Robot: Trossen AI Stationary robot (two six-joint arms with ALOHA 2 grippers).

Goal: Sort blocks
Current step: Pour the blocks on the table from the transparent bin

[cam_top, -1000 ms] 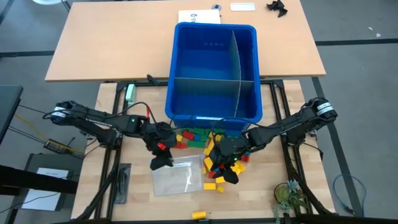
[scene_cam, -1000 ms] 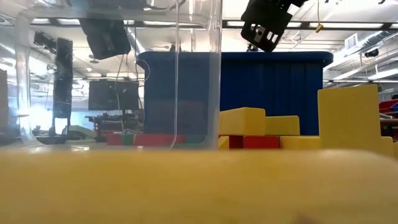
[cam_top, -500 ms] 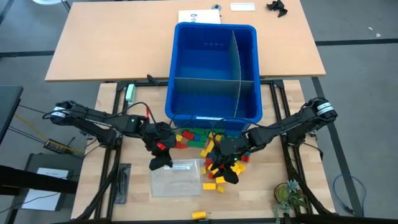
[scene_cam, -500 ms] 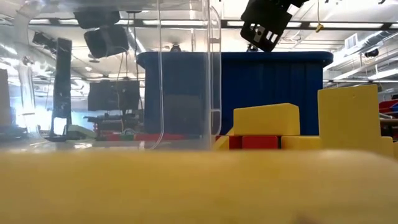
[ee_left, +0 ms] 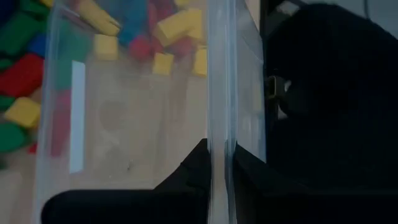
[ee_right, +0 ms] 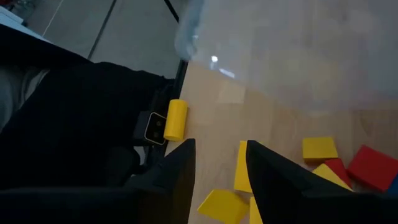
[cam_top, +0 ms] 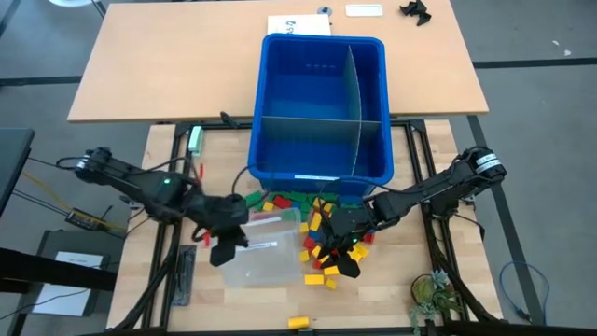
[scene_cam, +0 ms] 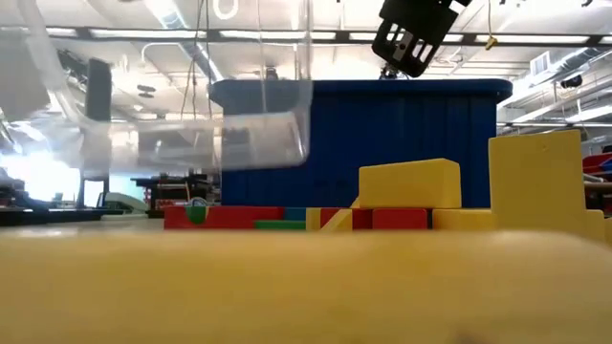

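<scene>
Tabletop blocks (cam_top: pixel 317 229) half-hide behind right tool (cam_top: pixel 341 259), part-open over them; left tool (ee_left: pixel 219 163) pinches clear tub (cam_top: pixel 261 257).

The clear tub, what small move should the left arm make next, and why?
Probably keep lifting the clear tub. The left claw is pinched on its wall, and the low view shows it tilted just above the blocks, so more height would likely clear them.
</scene>
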